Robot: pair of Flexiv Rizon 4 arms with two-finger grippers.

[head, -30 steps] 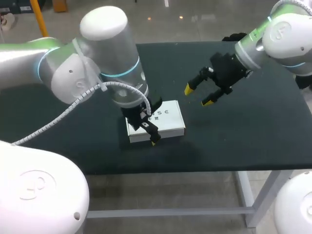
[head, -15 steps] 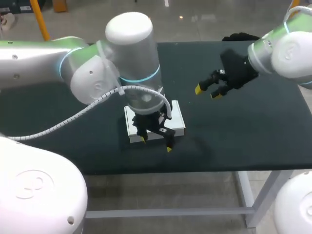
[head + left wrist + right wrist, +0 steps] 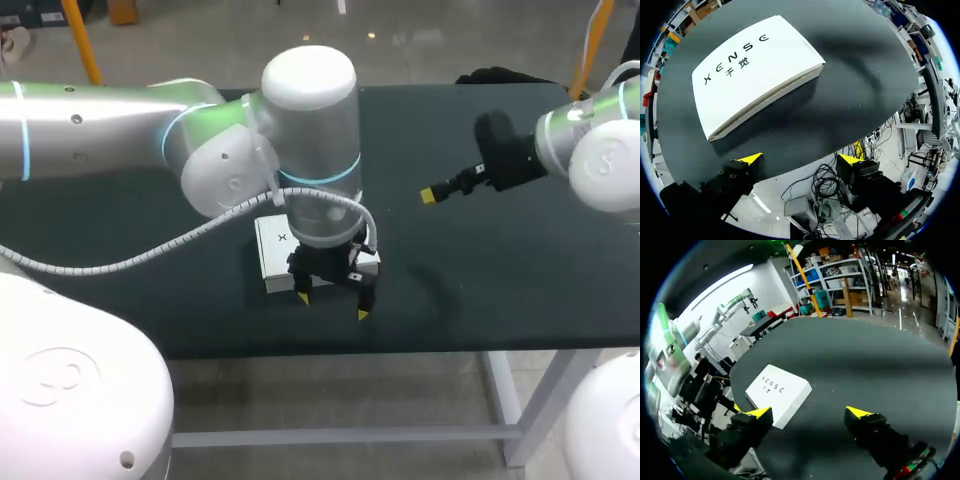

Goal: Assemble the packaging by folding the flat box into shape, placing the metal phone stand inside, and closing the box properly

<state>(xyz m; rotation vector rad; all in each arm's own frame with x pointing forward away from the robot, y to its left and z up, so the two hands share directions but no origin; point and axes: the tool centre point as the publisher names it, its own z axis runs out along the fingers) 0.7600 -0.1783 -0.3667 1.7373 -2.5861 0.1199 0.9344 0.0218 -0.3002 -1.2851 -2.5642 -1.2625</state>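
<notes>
A white box (image 3: pixel 270 252) lies flat with its lid down on the dark table (image 3: pixel 500 280), mostly hidden under my left arm in the head view. In the left wrist view the box (image 3: pixel 755 70) is ahead of my left gripper (image 3: pixel 800 160), which stands open and empty near the table's front edge. My left gripper (image 3: pixel 332 305) hangs just in front of the box. My right gripper (image 3: pixel 432 193) is open and empty, well to the right of the box and above the table. From the right wrist the box (image 3: pixel 779 390) lies ahead of my right gripper (image 3: pixel 808 413). No phone stand shows.
The table's front edge (image 3: pixel 420 348) runs near my left gripper. A dark object (image 3: pixel 497 76) sits at the table's far edge on the right. Bare table surface (image 3: pixel 470 260) lies between the box and my right arm.
My left arm swung right and forward, carrying its open gripper off the box top to its front side. My right arm drew back to the right, away from the box.
</notes>
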